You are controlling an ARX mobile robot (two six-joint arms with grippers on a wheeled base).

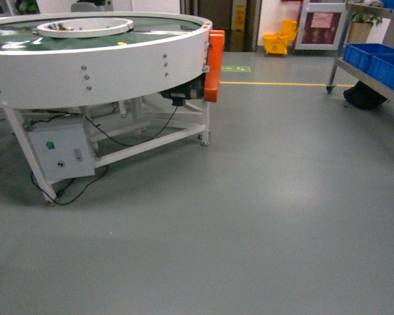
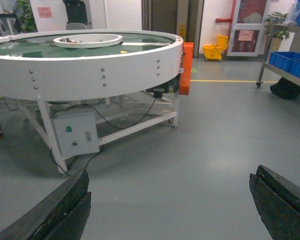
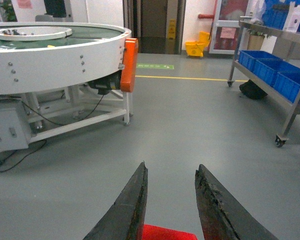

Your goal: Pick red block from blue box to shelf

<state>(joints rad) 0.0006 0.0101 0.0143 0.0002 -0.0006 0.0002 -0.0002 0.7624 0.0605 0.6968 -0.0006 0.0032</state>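
even, fairly bright indoor light falls from overhead, with no hard shadows. the grey floor [image 1: 262,216] carries soft pale sheen patches, strongest in the near middle of the head view. under the round white table [image 1: 98,62] the shade is dim and diffuse. the far doorway [image 3: 154,25] is dark, while the far white walls are close to blown out. all three views are soft and a little grainy, with fine detail smeared. near black fingers [image 2: 280,202] in the left wrist view are blurred and underexposed. straight lines bow slightly towards the frame edges.
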